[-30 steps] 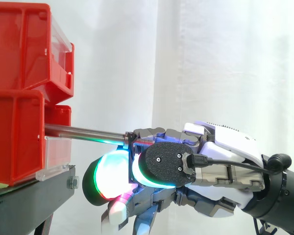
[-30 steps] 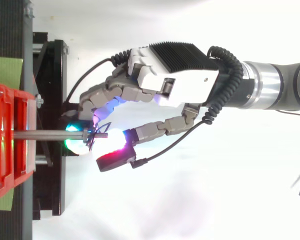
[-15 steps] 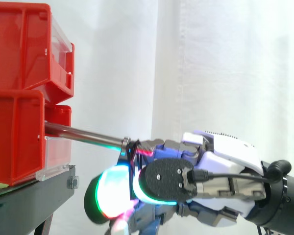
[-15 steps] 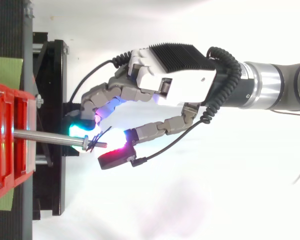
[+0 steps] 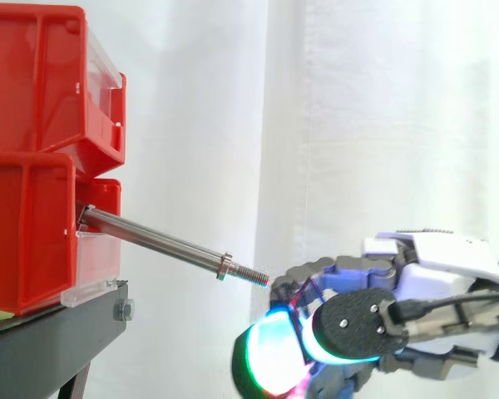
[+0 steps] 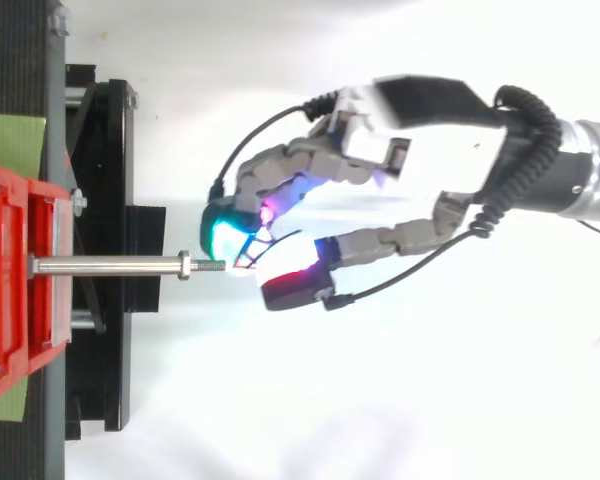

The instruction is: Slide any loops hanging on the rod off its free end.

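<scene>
Closest up in the side view, the hand (image 5: pixel 437 258) is seen low on the right with its fingers curled in and the glowing fingertips (image 5: pixel 270 362) bunched together. A thin dark loop (image 6: pixel 246 258) is pinched between those pads, so the hand is closed on it. The loop is held just past the rod's threaded tip, apart from it as far as can be made out, and nothing else is seen hanging on the shaft. The rod (image 5: pixel 158 241) is tilted down toward its free end, with a small collar (image 5: pixel 225 266) set a bit back from the tip. Further back, its other end is stuck into the red bins (image 5: pixel 25 233) stacked on the black stand (image 5: pixel 50 332), and the white curtain (image 5: pixel 358 125) is hung behind it all.
</scene>
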Available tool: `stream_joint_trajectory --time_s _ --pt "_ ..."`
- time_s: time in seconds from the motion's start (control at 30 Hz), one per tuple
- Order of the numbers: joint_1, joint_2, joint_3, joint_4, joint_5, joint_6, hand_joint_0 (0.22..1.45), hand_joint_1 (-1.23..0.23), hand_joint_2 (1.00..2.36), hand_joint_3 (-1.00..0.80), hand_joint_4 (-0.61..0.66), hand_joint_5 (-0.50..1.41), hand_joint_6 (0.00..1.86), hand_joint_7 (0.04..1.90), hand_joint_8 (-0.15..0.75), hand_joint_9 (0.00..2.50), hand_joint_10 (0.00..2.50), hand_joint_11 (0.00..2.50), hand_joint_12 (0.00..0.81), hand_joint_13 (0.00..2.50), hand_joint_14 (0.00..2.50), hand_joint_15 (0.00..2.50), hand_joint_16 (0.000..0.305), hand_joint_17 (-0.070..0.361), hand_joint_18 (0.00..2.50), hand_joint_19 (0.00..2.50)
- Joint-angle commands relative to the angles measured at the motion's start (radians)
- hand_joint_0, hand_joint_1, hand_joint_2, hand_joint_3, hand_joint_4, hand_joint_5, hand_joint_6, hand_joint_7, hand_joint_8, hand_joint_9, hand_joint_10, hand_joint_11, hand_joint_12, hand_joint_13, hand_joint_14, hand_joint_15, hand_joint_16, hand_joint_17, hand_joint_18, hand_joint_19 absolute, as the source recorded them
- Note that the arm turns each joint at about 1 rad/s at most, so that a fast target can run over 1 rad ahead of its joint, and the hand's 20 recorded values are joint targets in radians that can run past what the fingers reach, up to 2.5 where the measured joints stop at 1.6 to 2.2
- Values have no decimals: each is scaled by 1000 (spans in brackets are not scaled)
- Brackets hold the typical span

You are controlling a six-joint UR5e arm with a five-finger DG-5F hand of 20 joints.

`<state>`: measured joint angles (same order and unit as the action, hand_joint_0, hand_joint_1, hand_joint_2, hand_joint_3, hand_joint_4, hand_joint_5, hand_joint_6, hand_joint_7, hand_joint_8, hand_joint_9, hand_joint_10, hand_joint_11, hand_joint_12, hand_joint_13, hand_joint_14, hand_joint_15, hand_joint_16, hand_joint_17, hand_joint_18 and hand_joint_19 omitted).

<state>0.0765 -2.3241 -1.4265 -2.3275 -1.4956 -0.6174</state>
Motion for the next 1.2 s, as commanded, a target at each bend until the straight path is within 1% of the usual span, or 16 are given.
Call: stream_joint_trajectory --time_s 0.0,0.23,0.33,0.4,0.47,0.57,0.6,0.63,0.73,0.87,0.9,1.0,1.07,1.1,1.13,1.17 --pt "5 40 -26 -3 24 2 626 -711 1004 41 43 -132 934 1036 419 918 9 324 438 925 7 232 68 152 1079 457" --pt "6 51 -26 -73 23 10 625 -708 1004 28 59 -131 933 1025 421 920 6 326 440 924 7 231 68 153 1078 456" --pt "8 65 -26 -102 31 38 611 -693 1003 9 108 -134 927 1020 424 919 6 323 445 923 7 236 70 157 1084 453" --pt "11 78 -26 -136 40 76 604 -678 1005 -13 132 -136 924 1030 425 917 6 318 446 914 7 233 70 158 1083 459" --pt "14 86 -26 -173 66 120 600 -665 1005 -29 152 -136 923 1030 424 913 6 314 446 912 7 237 70 157 1076 472" --pt "23 97 -26 -233 117 194 596 -643 1008 -61 172 -139 919 1045 422 904 6 310 441 905 7 240 69 155 1061 479" --pt "29 109 -26 -273 155 249 595 -636 1008 -70 174 -140 919 1046 420 903 6 313 440 903 7 243 69 155 1057 480" --pt "34 115 -26 -291 172 274 593 -626 1009 -87 175 -141 918 1049 417 901 7 314 436 899 7 248 68 154 1050 484" --pt "46 134 -26 -337 215 324 593 -603 1012 -138 177 -143 917 1052 408 894 7 318 428 885 8 253 66 150 1025 497" --pt "62 155 -26 -388 258 372 613 -546 1015 -213 153 -158 903 1088 369 849 6 253 390 858 8 237 59 132 963 544" --pt "68 161 -26 -403 279 404 615 -534 1015 -225 156 -162 899 1087 360 839 6 229 381 851 7 222 57 129 953 559" --pt "74 167 -25 -418 298 452 616 -501 1015 -238 166 -162 892 1061 354 828 5 217 375 840 8 228 57 127 946 574" --pt "78 167 -5 -447 304 522 616 -470 1016 -237 161 -162 888 1023 353 831 6 237 372 835 8 243 56 125 936 588" --pt "78 166 3 -455 304 535 616 -467 1017 -224 168 -161 881 1010 359 841 6 260 376 837 8 243 56 125 944 578" --pt "78 166 15 -474 304 555 615 -482 1018 -205 175 -165 879 992 360 847 7 285 380 844 8 246 56 125 945 577" --pt "78 166 24 -487 304 567 614 -537 1019 -171 197 -173 880 943 374 852 7 294 388 851 8 242 57 128 956 556"
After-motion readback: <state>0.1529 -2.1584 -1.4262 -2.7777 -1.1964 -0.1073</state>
